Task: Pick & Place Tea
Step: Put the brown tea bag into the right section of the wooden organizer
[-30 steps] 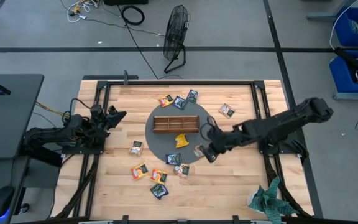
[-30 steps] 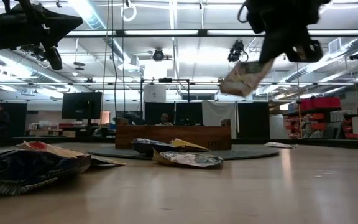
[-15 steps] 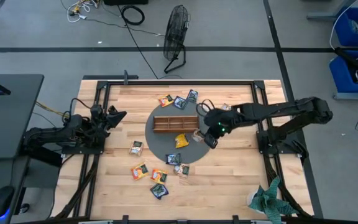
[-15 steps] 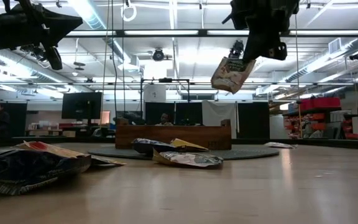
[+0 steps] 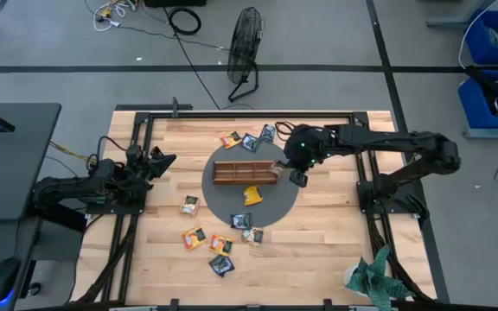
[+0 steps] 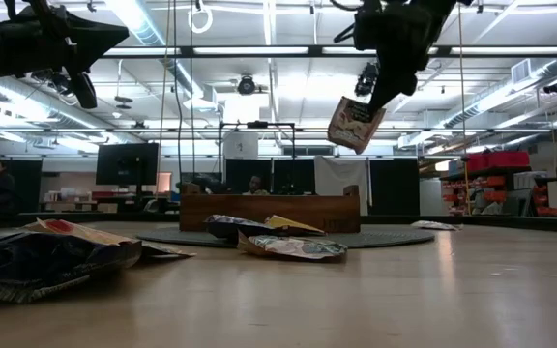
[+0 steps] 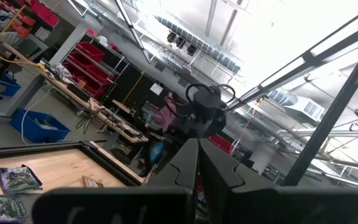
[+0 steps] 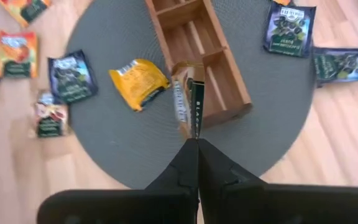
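Right gripper [image 5: 290,172] clamped on pale flat tea sachet [image 6: 354,124], held above right end of brown wooden compartment tray [image 5: 244,172]. Left gripper [image 5: 164,159] closed, empty, parked at table's left edge.

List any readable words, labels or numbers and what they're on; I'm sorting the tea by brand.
"BLACK", partly readable, on the edge of the sachet pinched in the right end effector, above the tray.
Print on the yellow sachet and the blue sachet: too blurred to read.
Nothing else is legible.
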Robot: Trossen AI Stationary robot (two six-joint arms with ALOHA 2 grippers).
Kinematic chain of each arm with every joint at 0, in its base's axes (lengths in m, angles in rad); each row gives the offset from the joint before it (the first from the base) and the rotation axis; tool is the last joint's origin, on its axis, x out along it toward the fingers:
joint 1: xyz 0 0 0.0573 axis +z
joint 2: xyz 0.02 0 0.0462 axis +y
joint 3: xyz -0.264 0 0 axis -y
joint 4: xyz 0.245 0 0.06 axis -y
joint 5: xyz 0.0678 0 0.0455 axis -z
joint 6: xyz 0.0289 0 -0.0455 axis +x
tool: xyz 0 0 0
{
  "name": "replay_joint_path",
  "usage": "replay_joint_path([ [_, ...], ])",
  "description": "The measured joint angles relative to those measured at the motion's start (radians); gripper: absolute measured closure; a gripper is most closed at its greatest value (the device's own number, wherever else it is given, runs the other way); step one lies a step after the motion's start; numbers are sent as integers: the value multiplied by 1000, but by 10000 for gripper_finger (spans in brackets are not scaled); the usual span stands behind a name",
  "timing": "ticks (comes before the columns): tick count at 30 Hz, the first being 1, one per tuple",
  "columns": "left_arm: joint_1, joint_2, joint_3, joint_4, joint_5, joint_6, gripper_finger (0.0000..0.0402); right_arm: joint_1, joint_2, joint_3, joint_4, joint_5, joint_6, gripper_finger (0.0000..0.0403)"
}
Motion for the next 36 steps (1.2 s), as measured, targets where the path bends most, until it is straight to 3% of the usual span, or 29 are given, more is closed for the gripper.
replay_joint_path([
  [6,0,0,0,0,0,1,383,-44,59,19,-4,-2,-112,403],
  [14,0,0,0,0,0,2,383,-62,241,235,-100,20,-293,403],
  [20,0,0,0,0,0,2,383,-89,385,353,-200,34,-337,403],
  [36,0,0,0,0,0,2,383,-96,461,360,-171,70,-395,403],
])
